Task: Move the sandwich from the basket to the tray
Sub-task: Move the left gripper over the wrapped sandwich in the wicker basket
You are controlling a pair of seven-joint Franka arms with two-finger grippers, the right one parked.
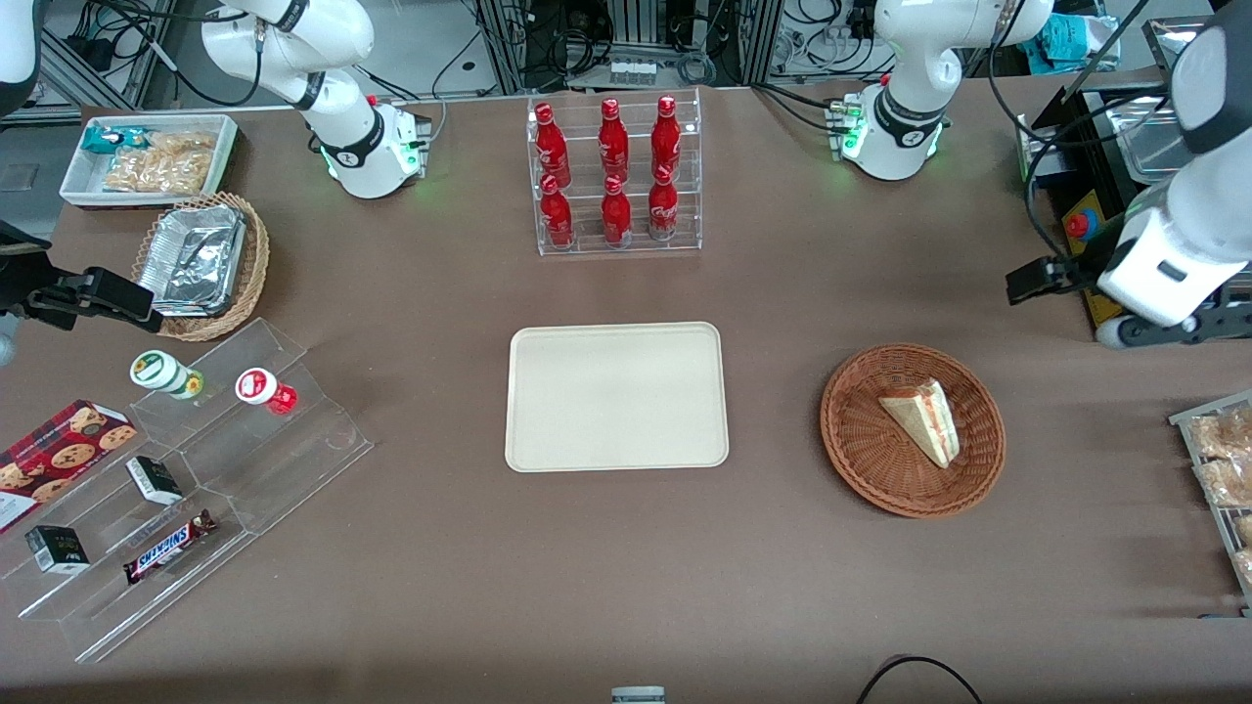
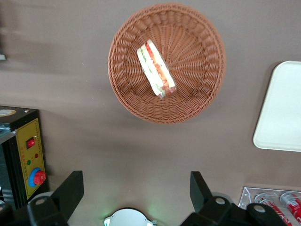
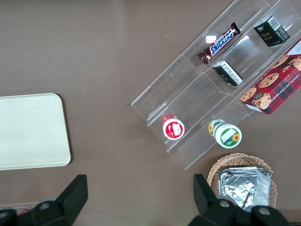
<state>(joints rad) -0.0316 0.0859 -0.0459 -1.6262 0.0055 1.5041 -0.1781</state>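
The sandwich point(image 1: 923, 418), a white wedge with red-orange and green filling, lies in the reddish-brown wicker basket point(image 1: 861, 460). The cream tray point(image 1: 616, 396) lies flat beside the basket, toward the parked arm's end, with nothing on it. My gripper point(image 1: 1164, 328) hangs high above the table, toward the working arm's end and farther from the front camera than the basket. In the left wrist view the gripper point(image 2: 136, 181) is open and holds nothing, with the sandwich point(image 2: 155, 68), the basket point(image 2: 197, 89) and a corner of the tray point(image 2: 282, 108) below.
A clear rack of red bottles point(image 1: 614, 176) stands farther from the front camera than the tray. A black and yellow control box point(image 1: 1081, 230) sits near my gripper. Bagged pastries point(image 1: 1223, 460) lie at the working arm's table edge. Snack shelves point(image 1: 166, 489) and a foil-container basket point(image 1: 201, 264) sit toward the parked arm's end.
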